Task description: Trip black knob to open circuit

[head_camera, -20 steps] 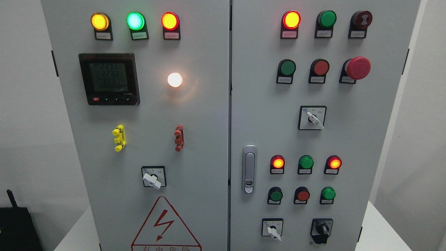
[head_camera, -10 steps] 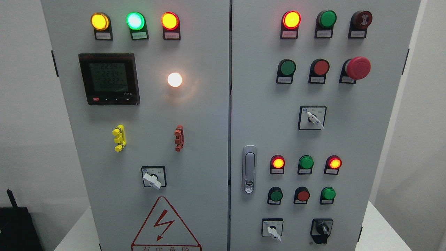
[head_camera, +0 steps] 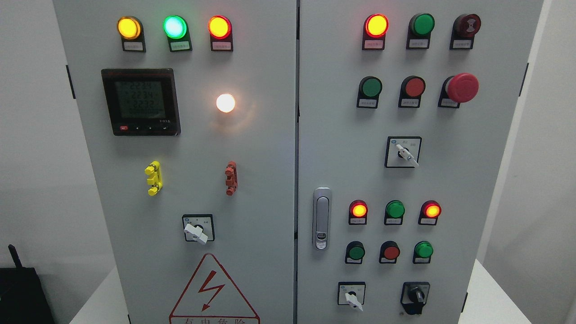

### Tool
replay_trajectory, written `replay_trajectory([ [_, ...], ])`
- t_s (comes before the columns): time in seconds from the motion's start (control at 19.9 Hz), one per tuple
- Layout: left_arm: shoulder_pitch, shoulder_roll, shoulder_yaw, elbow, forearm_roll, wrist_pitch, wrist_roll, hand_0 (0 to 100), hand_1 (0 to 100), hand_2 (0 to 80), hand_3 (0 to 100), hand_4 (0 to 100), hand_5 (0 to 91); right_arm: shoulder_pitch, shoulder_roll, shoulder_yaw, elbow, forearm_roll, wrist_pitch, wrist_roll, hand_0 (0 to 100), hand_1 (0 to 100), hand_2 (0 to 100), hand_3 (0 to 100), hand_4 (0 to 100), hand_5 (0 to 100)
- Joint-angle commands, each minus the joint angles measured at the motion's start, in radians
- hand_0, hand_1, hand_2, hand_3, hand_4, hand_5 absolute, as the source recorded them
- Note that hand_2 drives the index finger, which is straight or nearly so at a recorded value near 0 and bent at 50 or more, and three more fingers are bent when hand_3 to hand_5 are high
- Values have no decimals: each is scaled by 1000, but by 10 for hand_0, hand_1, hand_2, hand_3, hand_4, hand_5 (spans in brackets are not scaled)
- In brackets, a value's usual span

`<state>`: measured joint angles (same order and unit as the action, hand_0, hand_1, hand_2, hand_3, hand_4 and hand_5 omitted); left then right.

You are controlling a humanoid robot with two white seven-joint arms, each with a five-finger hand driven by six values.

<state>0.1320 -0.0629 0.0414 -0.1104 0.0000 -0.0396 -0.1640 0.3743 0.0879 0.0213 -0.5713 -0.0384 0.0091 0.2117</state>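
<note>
Head view: black knob (head_camera: 416,295) lower right, handle roughly vertical.

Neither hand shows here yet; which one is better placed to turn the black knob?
Probably the right hand. The black knob sits at the lower right of the right door, right of the white-handled switch, so the right arm would reach it without crossing. Neither hand is in view, so this is only a judgement.

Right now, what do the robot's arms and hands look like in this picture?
Neither arm nor hand is in view, so their colours, shapes and cables cannot be told. The head view shows only the grey cabinet, with the black knob at its lower right untouched.
</note>
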Motion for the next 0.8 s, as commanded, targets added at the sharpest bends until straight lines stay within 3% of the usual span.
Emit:
replay_trajectory([
  [0.0, 0, 0, 0, 0, -23, 0, 0, 120, 389, 0, 0, 0, 0, 43, 3, -24, -366, 2, -47, -2, 0, 153, 0, 0, 0, 0],
  [0.2, 0, 0, 0, 0, -23, 0, 0, 120, 389, 0, 0, 0, 0, 43, -4, -17, -377, 3, -208, -31, 0, 144, 0, 0, 0, 0],
  [0.35, 0, 0, 0, 0, -23, 1, 0, 120, 389, 0, 0, 0, 0, 40, -8, -6, -381, 6, -287, -54, 0, 119, 0, 0, 0, 0],
  [0.65, 0, 0, 0, 0, -23, 0, 0, 120, 389, 0, 0, 0, 0, 44, -5, -21, -487, 61, -319, -55, 0, 83, 0, 14, 0, 0],
  [0.75, 0, 0, 0, 0, -23, 1, 0, 120, 389, 0, 0, 0, 0, 44, -7, -21, -513, 61, -333, -73, 0, 79, 0, 17, 0, 0],
])
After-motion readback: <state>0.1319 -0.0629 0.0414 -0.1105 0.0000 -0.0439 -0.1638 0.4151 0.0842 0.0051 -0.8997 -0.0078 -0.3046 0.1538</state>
